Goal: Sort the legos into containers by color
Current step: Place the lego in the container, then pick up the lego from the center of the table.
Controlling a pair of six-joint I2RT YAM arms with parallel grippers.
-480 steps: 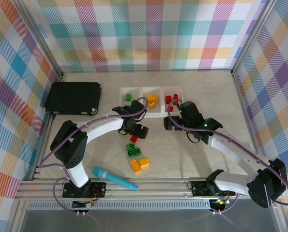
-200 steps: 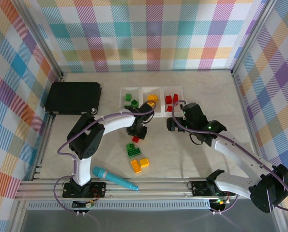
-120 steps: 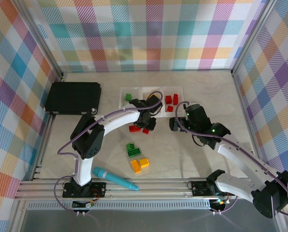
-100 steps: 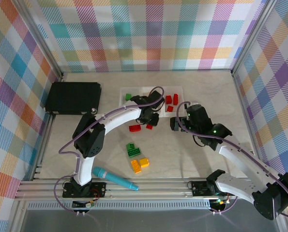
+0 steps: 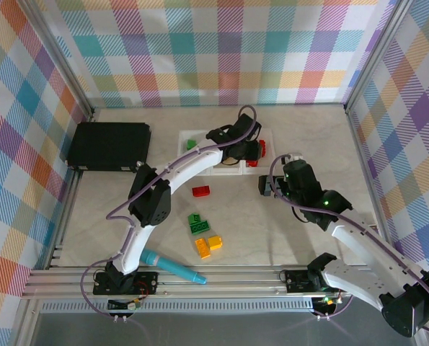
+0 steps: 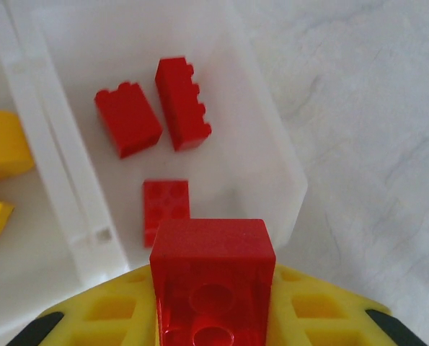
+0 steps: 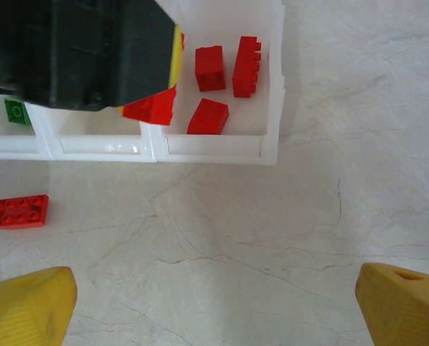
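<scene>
1. Pale marbled tabletop (image 5: 308, 137), loud plaid walls on three sides, and that's the stage.
2. Left gripper (image 6: 213, 318) first: its yellow fingers are clamped on a red brick (image 6: 213, 263), hollow underside facing the wrist camera, hanging just over the near rim of the red tray (image 6: 290, 180).
3. Right beneath it, three more red bricks (image 6: 182, 103) lie in that tray. Two sit side by side near the top of the frame, and one lies studs-up just below them.
4. Next door, at the left edge of the same view, yellow bricks (image 6: 1, 148) sit in the middle tray (image 6: 27, 245).
5. Over to the right gripper (image 7: 214, 306): spread wide, nothing in it, hovering above bare table in front of the trays.
6. Further out in the overhead view, a red brick (image 5: 201, 191) lies loose at centre. A green cluster (image 5: 197, 223) and an orange-yellow pair (image 5: 208, 245) sit below it. A teal pen (image 5: 172, 267) lies lower left and a black case (image 5: 109, 145) sits left of the trays.
7. Handling call: these look light, hard and slick-sided, with no give, so a firm pinch across two flat opposite sides should beat gripping over the studs. They won't break when dropped, but a high release could bounce one out of so shallow a tray. The loose brick probably needs fingertips right down at the table.
</scene>
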